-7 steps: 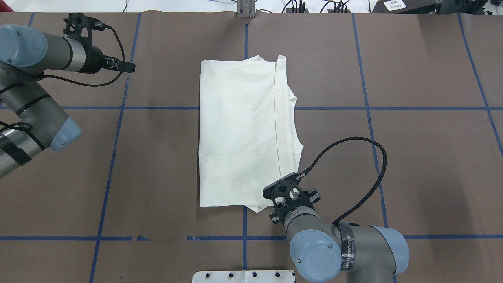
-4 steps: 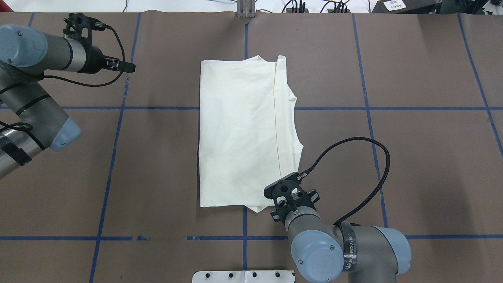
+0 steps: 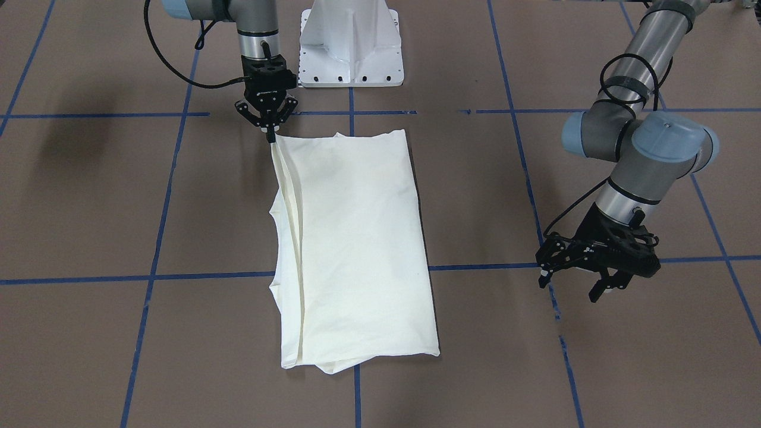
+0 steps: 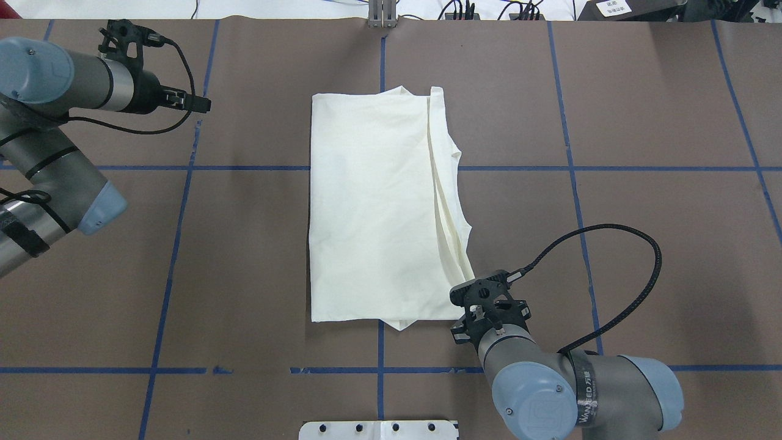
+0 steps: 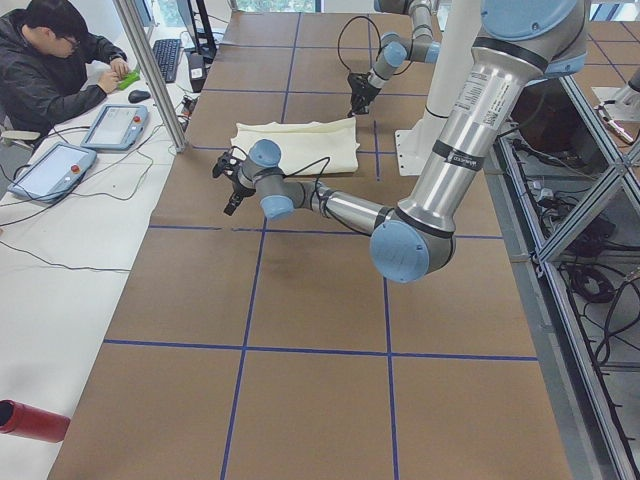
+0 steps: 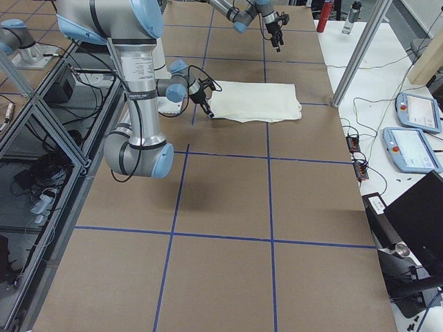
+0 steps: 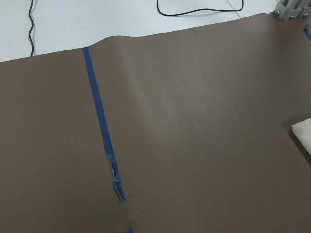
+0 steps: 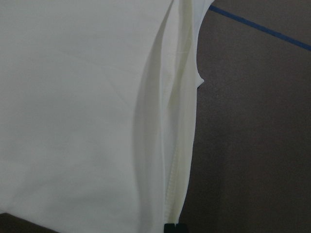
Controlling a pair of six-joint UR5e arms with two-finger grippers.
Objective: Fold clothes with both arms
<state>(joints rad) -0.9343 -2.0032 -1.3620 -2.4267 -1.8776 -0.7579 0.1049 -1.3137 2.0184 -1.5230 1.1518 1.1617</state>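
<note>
The clothes (image 4: 372, 201) are one cream shirt, folded into a long rectangle in the middle of the brown table, plain side up; the shirt (image 3: 351, 238) shows no print. My right gripper (image 3: 272, 135) is shut on the hem at the shirt's corner nearest the robot, and the layered edge runs slanted toward it. In the right wrist view the shut fingertips (image 8: 175, 227) pinch that hem (image 8: 177, 145). My left gripper (image 3: 569, 285) hangs open over bare table, well to the side of the shirt. In the left wrist view only a corner of the shirt (image 7: 304, 133) shows.
The white base mount (image 3: 351, 47) stands at the robot's edge of the table. Blue tape lines (image 4: 177, 244) grid the brown surface. A metal post (image 4: 382, 15) rises at the far edge. A person (image 5: 50, 60) sits at a side desk with tablets (image 5: 115, 125).
My right gripper has moved to the right and slightly toward the robot, pulling the shirt's near corner outward so the folded edge now slants. The left arm has not moved.
</note>
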